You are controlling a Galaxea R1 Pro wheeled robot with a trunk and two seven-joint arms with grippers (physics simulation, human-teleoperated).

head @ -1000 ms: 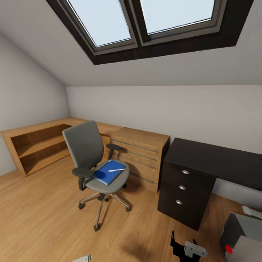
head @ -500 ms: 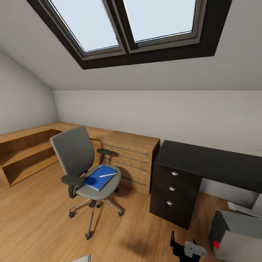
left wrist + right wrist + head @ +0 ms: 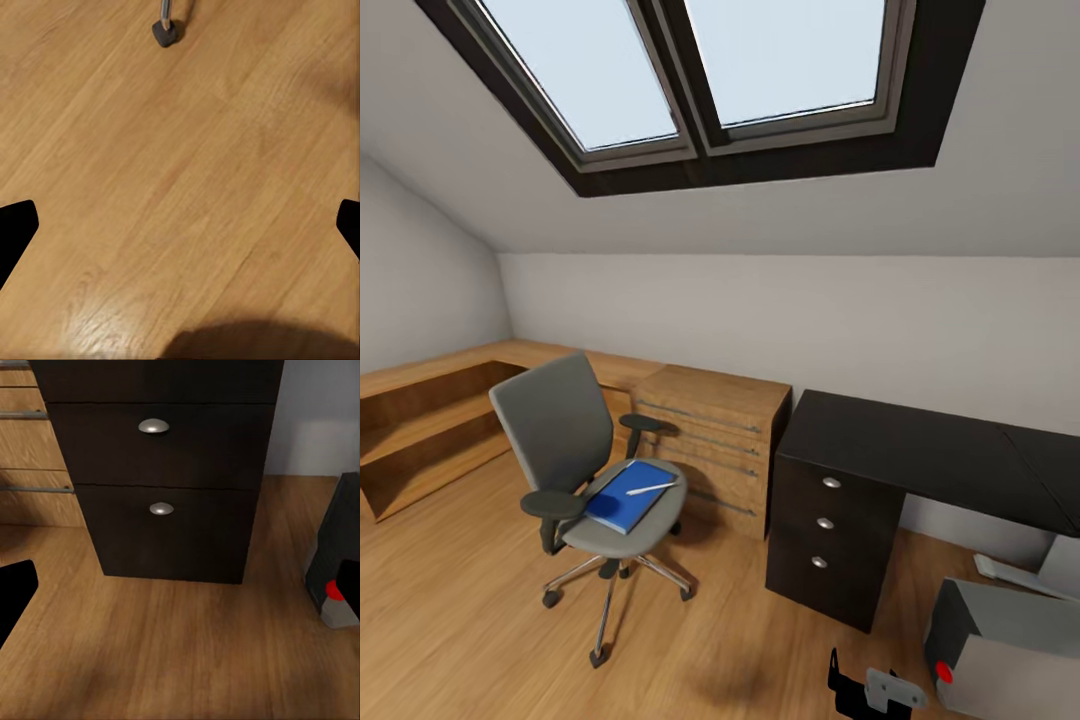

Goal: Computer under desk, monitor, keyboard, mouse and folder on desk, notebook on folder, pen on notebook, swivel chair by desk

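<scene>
Your right pincer (image 3: 180, 589) hangs wide open, its two black fingertips (image 3: 15, 589) far apart. Beyond it stands the black desk drawer block with round silver knobs (image 3: 157, 472) on the wooden plank floor (image 3: 172, 660), light wooden drawer cabinet (image 3: 34, 457) touching one side, grey red-buttoned computer tower (image 3: 334, 562) near the other.

From the head we look wide across the room; our right wrist faces the surface's drawers (image 3: 157, 472) closely, our left wrist the floor (image 3: 180, 187).

The computer (image 3: 1000, 655) and keyboard (image 3: 1015, 575) are cut off by the frame's edge
</scene>
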